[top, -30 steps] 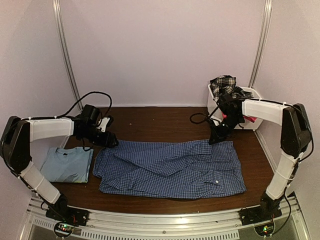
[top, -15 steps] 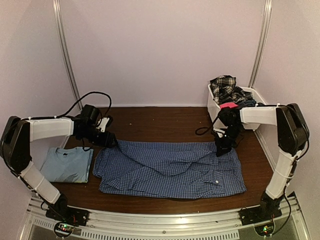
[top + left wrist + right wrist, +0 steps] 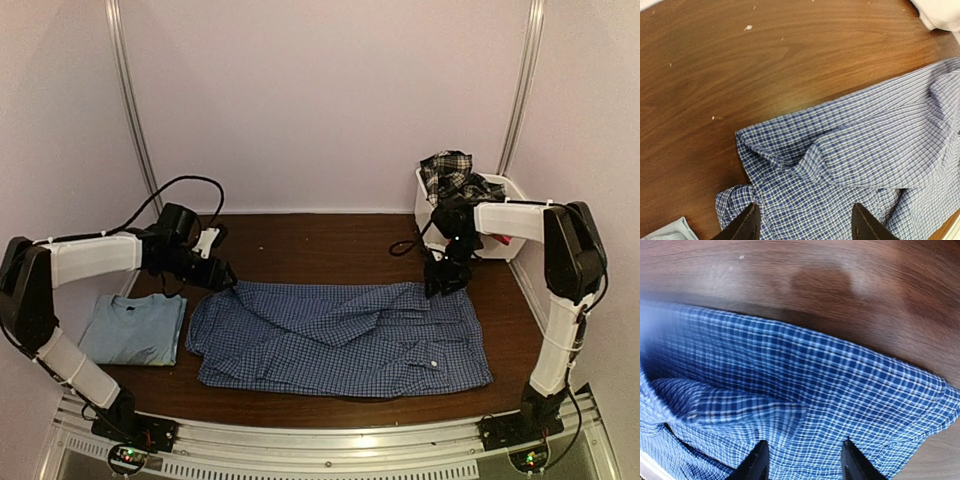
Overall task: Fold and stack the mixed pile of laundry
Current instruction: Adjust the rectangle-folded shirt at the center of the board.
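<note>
One blue small-check button shirt (image 3: 340, 335), flat yet rumpled, on the table (image 3: 320, 235).

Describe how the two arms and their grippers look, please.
The left arm and the right arm have white tube-like links with black rounded joints. The left gripper and the right gripper are black, each with two dark pointed fingers. A black cable loops beside each wrist.

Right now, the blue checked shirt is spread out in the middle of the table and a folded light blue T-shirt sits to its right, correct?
No: the folded light blue T-shirt sits to the left of the blue checked shirt, not the right, as the top external view shows. The rest is correct.
</note>
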